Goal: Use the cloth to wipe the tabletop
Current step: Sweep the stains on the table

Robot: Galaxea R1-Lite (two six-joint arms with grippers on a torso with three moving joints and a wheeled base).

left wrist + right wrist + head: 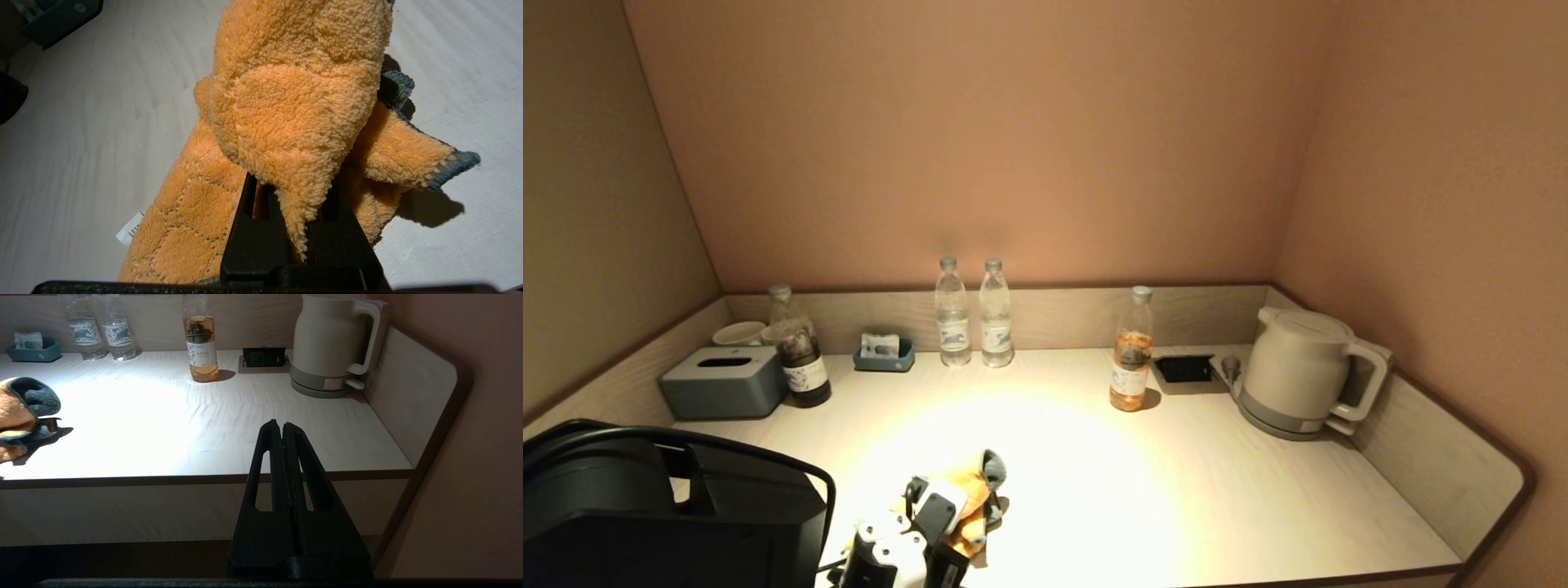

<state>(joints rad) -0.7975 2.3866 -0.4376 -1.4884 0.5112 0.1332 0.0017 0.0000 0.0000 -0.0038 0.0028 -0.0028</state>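
An orange fleece cloth with a grey edge lies bunched on the pale wooden tabletop near its front edge, left of centre. My left gripper is shut on the cloth. In the left wrist view the cloth bulges over the black fingers and hides their tips, and part of it rests on the tabletop. My right gripper is shut and empty, held off the table in front of its front edge, at the right. The cloth also shows in the right wrist view.
Along the back stand a grey tissue box, a dark bottle, a small blue tray, two water bottles, a tea bottle, a socket panel and a kettle. A raised rim runs along the back and both sides.
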